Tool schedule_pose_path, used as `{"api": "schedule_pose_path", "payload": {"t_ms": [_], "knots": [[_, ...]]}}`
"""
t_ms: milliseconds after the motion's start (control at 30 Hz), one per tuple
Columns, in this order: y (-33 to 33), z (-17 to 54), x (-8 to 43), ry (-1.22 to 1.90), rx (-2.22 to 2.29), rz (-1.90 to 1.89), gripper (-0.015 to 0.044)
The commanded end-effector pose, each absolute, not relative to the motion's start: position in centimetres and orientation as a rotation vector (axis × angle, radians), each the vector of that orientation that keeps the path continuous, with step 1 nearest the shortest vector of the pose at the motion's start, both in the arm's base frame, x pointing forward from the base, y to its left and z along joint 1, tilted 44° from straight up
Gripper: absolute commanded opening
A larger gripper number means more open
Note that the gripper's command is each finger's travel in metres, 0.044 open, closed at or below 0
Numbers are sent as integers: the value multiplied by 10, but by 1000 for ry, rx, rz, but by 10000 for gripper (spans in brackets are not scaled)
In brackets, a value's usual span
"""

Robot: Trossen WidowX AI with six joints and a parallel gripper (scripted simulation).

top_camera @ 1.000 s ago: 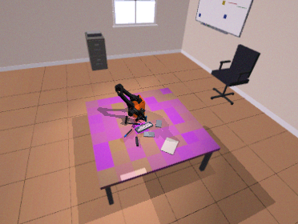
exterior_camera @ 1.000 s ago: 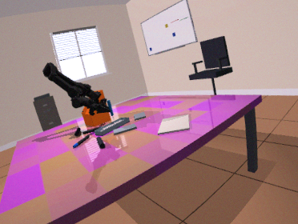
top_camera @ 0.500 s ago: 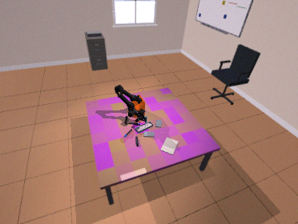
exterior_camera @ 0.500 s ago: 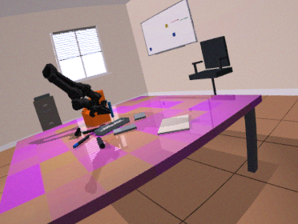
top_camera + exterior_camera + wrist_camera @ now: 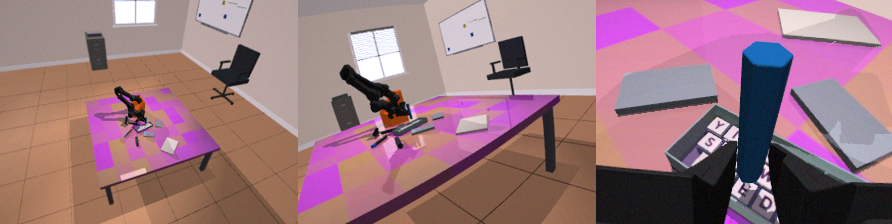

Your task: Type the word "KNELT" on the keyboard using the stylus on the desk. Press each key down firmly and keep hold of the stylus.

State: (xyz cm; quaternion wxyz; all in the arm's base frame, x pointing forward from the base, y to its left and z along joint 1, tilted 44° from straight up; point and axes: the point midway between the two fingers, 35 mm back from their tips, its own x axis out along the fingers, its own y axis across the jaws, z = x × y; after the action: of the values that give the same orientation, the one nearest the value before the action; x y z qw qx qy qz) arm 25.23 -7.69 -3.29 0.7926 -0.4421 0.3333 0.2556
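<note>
From my wrist view, I have the gripper (image 5: 752, 149) (image 5: 405, 114) pinching the blue stylus (image 5: 763, 110) (image 5: 408, 111), its two black fingers partly closed, one on each side of the shaft; the stylus stands close to upright in the middle of the frame, its six-sided end towards the top and its lower part running down between the fingers; the writing tip is out of my sight, so I cannot tell whether it touches a key.

Below it, the keyboard (image 5: 821, 171) (image 5: 144, 127) (image 5: 411, 126) lies at the lower centre of the wrist frame, a tray-like rim around pale lettered keys; I can read Y and S left of the stylus, with E and D near the bottom edge, while the fingers cover others.

One flat grey slab (image 5: 667, 89) lies at the left of that frame, another grey slab (image 5: 842, 122) at the right, and a whitish slab (image 5: 829, 27) at the upper right.

In the top view I find the keyboard near the middle, just in front of the arm (image 5: 129, 100) (image 5: 366, 86); a blue-and-black pen (image 5: 128, 132) (image 5: 379, 142) lies to its lower left, and a short black object (image 5: 137, 141) (image 5: 399, 142) lies below it, all on the patchwork-coloured table (image 5: 112, 154) (image 5: 358, 176).
</note>
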Motion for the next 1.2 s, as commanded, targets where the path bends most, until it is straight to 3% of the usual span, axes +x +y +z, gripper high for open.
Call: {"api": "schedule_pose_path", "payload": {"t_ms": [0, 1167], "knots": [[-77, -35, 252, 714, -950, 556, 81], [-54, -11, 251, 712, -950, 555, 81]]}}
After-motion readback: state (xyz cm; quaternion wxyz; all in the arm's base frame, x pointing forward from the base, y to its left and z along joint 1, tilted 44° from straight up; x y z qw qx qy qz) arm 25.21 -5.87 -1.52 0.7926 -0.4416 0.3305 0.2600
